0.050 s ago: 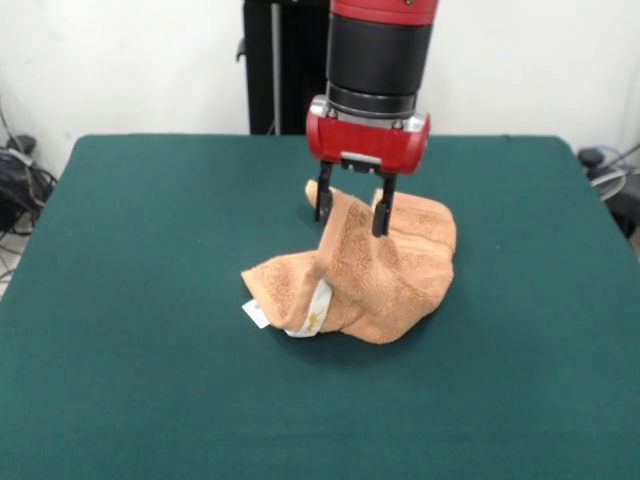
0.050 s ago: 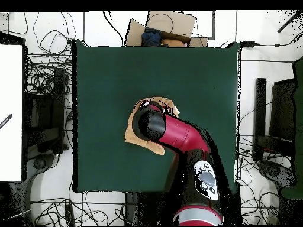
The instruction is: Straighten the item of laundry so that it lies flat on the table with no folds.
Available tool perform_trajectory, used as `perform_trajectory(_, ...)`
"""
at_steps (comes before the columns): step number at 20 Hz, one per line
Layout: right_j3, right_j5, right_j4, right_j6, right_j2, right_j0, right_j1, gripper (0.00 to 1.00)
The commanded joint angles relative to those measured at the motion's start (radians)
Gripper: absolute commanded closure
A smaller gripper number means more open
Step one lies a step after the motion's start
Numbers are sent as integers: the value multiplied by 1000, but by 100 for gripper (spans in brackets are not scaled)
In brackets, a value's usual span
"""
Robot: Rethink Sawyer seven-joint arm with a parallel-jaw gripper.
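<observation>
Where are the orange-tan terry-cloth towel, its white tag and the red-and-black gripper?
Orange-tan terry-cloth towel (image 1: 400,285): front view, on its crumpled right side.
White tag (image 1: 256,313): front view, on the tag at the towel's lower left edge.
Red-and-black gripper (image 1: 352,212): front view, midway between its fingertips.

One towel, one table, one arm

A single crumpled orange-tan terry-cloth towel (image 1: 385,270) lies on one dark green felt table (image 1: 140,300); one red-and-black gripper (image 1: 352,212).

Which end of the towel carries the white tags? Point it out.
The towel end lying low on the table, front view's left; the other end is heaped up by the open end effector.
</observation>
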Motion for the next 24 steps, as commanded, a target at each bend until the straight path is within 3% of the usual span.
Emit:
perform_trajectory(1, -9, 105, 6, 184, -19, 15, 32, 0)
perform_trajectory(6, -1, 100, 1, 168, 1, -2, 24, 0)
perform_trajectory(7, 0, 99, 0, 166, 4, -4, 23, 100)
perform_trajectory(24, -9, 126, -14, 148, 4, -5, 17, 100)
